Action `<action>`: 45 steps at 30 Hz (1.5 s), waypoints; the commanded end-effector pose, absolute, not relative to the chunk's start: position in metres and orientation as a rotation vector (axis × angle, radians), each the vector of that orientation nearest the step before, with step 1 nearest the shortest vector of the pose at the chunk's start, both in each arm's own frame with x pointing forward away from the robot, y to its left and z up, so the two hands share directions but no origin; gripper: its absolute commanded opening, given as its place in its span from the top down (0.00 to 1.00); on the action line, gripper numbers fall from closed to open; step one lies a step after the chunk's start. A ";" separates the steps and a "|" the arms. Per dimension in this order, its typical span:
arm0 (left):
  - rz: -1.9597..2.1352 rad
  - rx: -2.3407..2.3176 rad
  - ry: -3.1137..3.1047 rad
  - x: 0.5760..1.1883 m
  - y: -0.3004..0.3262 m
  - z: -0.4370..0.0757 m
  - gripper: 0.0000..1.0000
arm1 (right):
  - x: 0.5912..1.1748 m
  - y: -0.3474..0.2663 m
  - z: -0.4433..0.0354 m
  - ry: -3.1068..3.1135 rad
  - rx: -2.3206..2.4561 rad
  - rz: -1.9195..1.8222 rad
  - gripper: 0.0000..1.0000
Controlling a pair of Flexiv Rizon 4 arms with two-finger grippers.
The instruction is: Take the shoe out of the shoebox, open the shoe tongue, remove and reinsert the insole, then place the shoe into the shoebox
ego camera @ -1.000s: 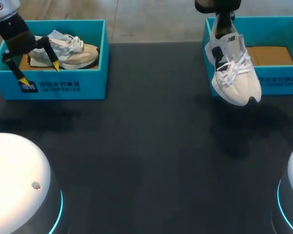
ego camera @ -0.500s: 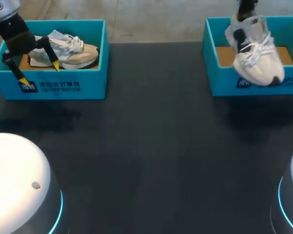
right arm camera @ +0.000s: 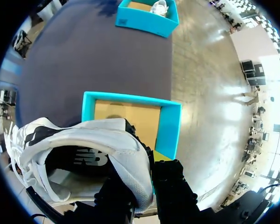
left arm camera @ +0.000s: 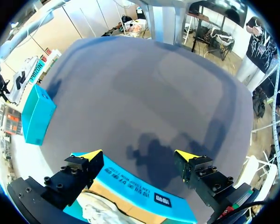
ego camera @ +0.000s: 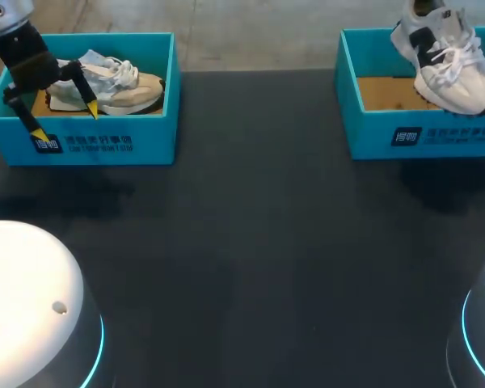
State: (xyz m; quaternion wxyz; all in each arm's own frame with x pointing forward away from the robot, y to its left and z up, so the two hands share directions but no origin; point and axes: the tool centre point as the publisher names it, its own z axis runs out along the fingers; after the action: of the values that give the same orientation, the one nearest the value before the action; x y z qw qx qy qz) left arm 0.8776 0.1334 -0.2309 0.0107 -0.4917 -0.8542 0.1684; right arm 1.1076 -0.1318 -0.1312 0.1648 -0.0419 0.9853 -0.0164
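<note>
- Dark table (ego camera: pixel 250 242) in front of me, a blue box at each far corner.
- Left box (ego camera: pixel 97 144) has a beige shoe (ego camera: pixel 117 81) lying on its side on the cardboard floor.
- My left claw (ego camera: pixel 65 121) hangs over that box's near wall with its fingers spread wide and nothing between them. From the wrist, the yellow tips straddle the wall's rim and one fingertip (left arm camera: pixel 91 155) is just above the shoe end.
- Right box (ego camera: pixel 420 133) shows bare cardboard inside.
- The white shoe (ego camera: pixel 446 61) is in the air above the right box, heel high, toe tipped down over the near wall.
- My right claw (right arm camera: pixel 144 165) is pinched on the white shoe's heel collar, one finger inside and one outside.
</note>
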 end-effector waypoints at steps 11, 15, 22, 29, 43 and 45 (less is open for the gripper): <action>0.522 -1.535 -2.667 0.877 0.134 -0.231 0.00 | 1.122 -0.138 -0.136 2.833 -0.105 -0.041 1.00; 0.522 -1.535 -2.667 0.877 0.134 -0.231 0.00 | 1.135 -0.150 -0.145 2.844 -0.079 -0.055 1.00; 0.522 -1.535 -2.667 0.877 0.134 -0.231 0.00 | 1.162 -0.168 -0.160 2.843 -0.054 -0.075 1.00; 0.522 -1.535 -2.667 0.877 0.134 -0.231 0.00 | 1.190 -0.178 -0.168 2.836 -0.047 -0.078 1.00; 0.522 -1.535 -2.667 0.877 0.134 -0.231 0.00 | 1.226 -0.227 -0.172 2.801 -0.001 -0.062 1.00; 0.522 -1.535 -2.667 0.877 0.134 -0.231 0.00 | 1.229 -0.236 -0.174 2.802 0.012 -0.078 1.00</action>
State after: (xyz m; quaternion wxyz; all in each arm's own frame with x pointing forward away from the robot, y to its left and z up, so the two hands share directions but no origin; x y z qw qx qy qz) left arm 0.8774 0.1335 -0.2309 0.0105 -0.4917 -0.8543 0.1684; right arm 1.2215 -0.2269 -0.1717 0.1721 0.0056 0.9845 -0.0325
